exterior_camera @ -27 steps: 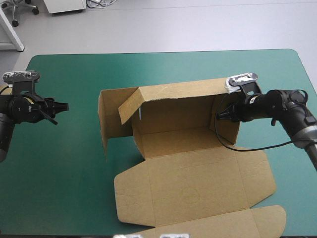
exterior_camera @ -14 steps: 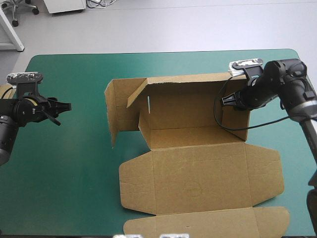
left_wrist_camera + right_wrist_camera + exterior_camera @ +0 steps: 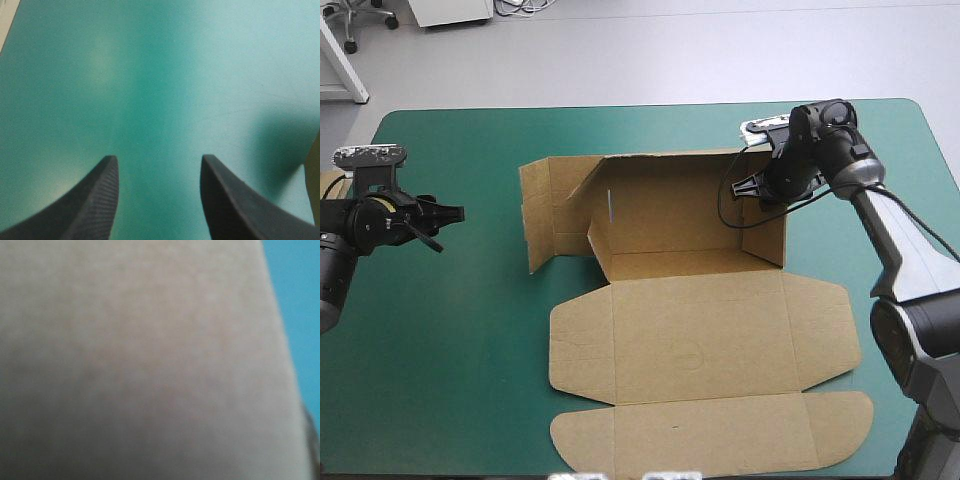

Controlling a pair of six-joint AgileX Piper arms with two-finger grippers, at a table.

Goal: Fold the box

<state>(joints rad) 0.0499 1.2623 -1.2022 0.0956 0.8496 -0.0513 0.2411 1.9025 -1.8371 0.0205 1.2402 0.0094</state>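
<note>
The brown box (image 3: 690,340) lies in the middle of the table. Its back wall (image 3: 670,205) and right wall (image 3: 767,228) stand up, and a left wall panel (image 3: 542,215) stands splayed outward. The lid and front flaps lie flat toward the near edge. My right gripper (image 3: 748,187) is at the far right corner, shut on the top of the right wall. Its wrist view is filled by brown board (image 3: 140,350), which hides the fingers. My left gripper (image 3: 450,213) hovers open over bare cover left of the box, nothing between its fingers (image 3: 158,157).
Teal-green cover (image 3: 450,330) lies free to the left of the box and along the far edge. A thin edge of the box (image 3: 315,175) shows beside the left gripper. A sliver of brown board (image 3: 326,184) shows at the table's left edge.
The right gripper swung left and toward the far edge, now pointing steeply down at the right wall. The box slid left with it and its walls stand straighter. The left arm stayed put.
</note>
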